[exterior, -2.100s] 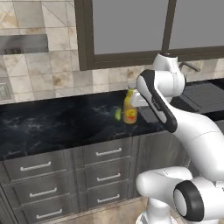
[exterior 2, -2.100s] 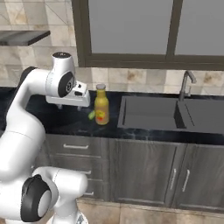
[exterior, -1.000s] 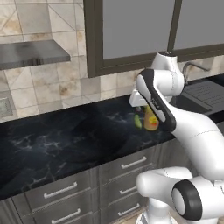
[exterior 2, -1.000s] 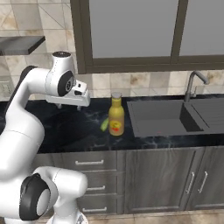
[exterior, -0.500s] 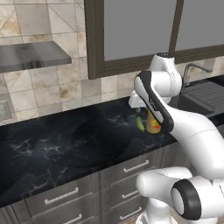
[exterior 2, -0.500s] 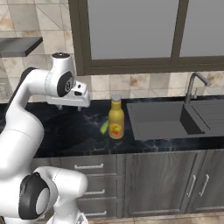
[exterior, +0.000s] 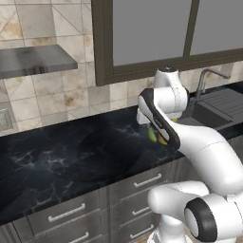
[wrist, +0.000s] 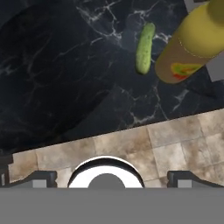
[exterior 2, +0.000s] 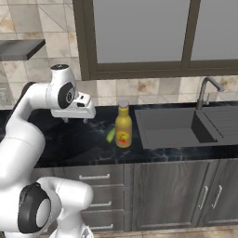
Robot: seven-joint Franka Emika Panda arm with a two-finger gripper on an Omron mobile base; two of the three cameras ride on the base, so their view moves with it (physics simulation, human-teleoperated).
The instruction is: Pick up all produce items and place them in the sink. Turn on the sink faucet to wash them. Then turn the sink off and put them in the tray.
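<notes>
A small green cucumber [exterior 2: 110, 135] lies on the black marble counter [exterior 2: 69, 144], just left of a yellow bottle [exterior 2: 123, 125]. In the hand view the cucumber [wrist: 144, 48] lies at the upper right, next to the bottle [wrist: 192, 48]. My gripper [exterior 2: 75, 120] hangs open above the counter, left of the cucumber, with nothing between its fingers [wrist: 41, 177]. The arm covers most of the bottle in the left base view, where the cucumber [exterior: 152, 136] peeks out beside it. The dark sink [exterior 2: 167, 125] with its faucet [exterior 2: 204, 90] lies right of the bottle. The tray is out of view.
A ridged drainboard [exterior 2: 228, 118] flanks the basin on the right. A grey shelf [exterior: 35, 59] hangs over the counter's left end. A tiled wall and a dark-framed window [exterior 2: 139, 32] stand behind. Drawers [exterior 2: 95, 176] run below the counter edge.
The whole picture shifted about two seconds ago as the base drove, bringing the sink further into view. Since then the scene has held still; the gripper stays open and sits slightly lower.
</notes>
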